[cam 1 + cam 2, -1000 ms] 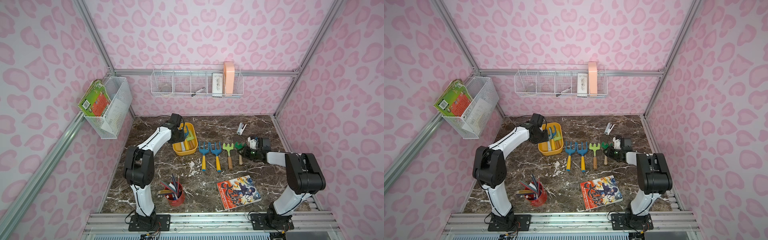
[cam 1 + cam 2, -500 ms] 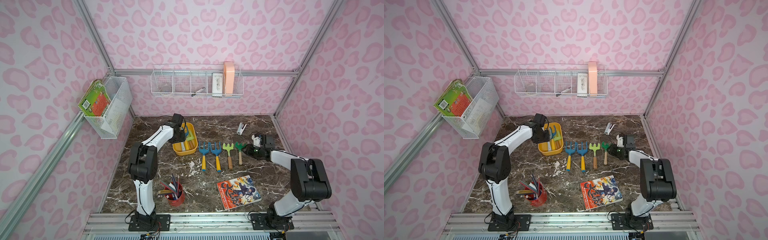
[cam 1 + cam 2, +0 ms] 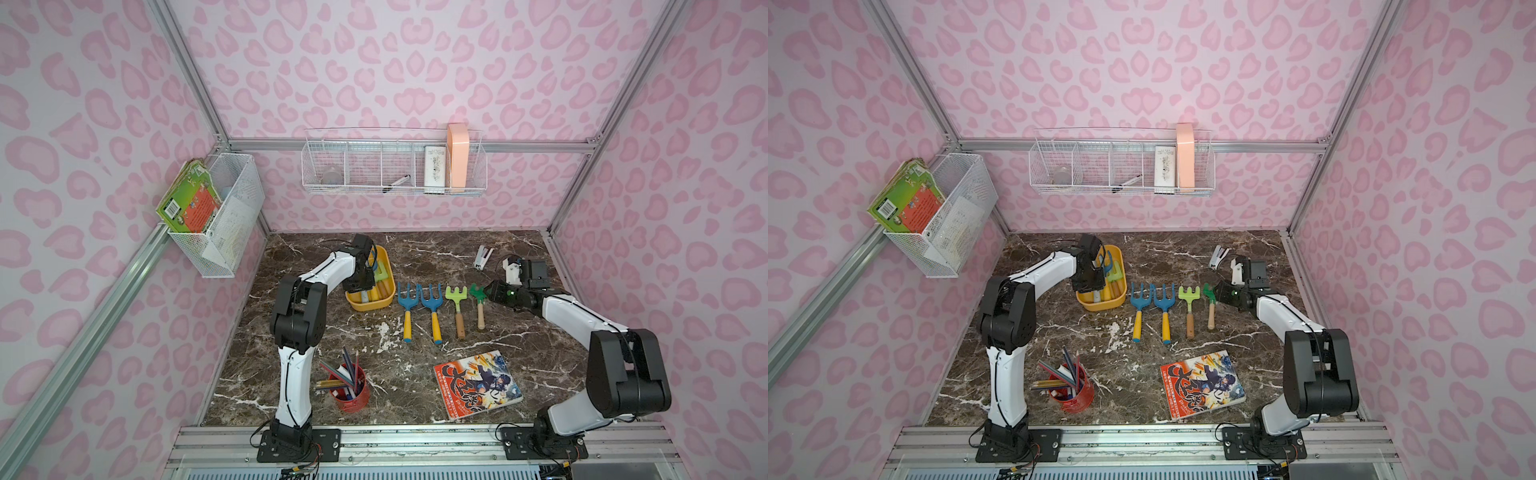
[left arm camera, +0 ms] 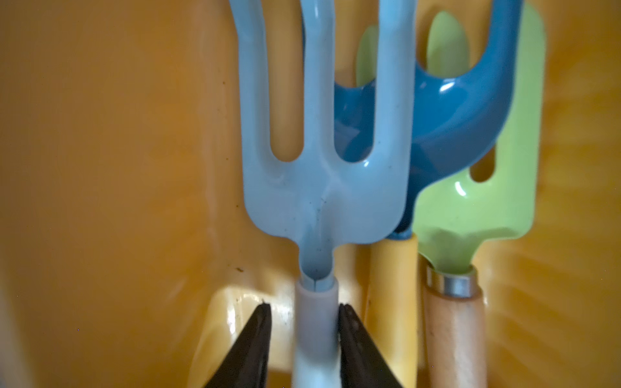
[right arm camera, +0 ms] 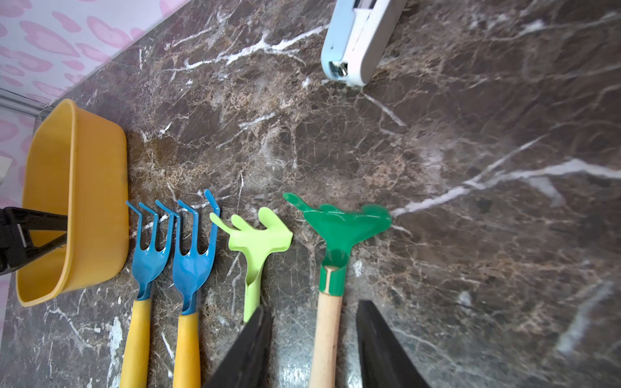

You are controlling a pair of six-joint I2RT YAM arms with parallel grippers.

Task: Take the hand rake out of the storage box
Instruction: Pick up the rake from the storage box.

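Observation:
The storage box [image 3: 370, 306] [image 3: 1100, 305] is a yellow-orange tub at the table's back left, also seen in the left wrist view [image 4: 100, 168] and the right wrist view [image 5: 90, 201]. Inside lies a pale blue hand rake [image 4: 322, 188] beside a darker blue rake [image 4: 453, 111] and a light green one [image 4: 477, 208]. My left gripper [image 3: 362, 287] [image 3: 1091, 286] [image 4: 304, 312] reaches into the tub, its jaws around the rake's white handle. One finger touches it; a small gap shows at the other. My right gripper [image 3: 487, 291] [image 3: 1219, 293] [image 5: 314, 305] is part open, raised above a dark green rake [image 5: 339, 225] on the table.
Two blue rakes with yellow handles [image 3: 409, 307] [image 3: 432, 309] and a light green rake [image 3: 457, 307] lie in a row right of the tub. A stapler [image 3: 482, 255] lies at the back right, a comic book [image 3: 478, 384] at the front right, a red pencil cup [image 3: 351, 390] at the front left.
My left jaws have narrowed around the white handle inside the tub. My right arm has unfolded and drawn back a little, its gripper still by the dark green rake.

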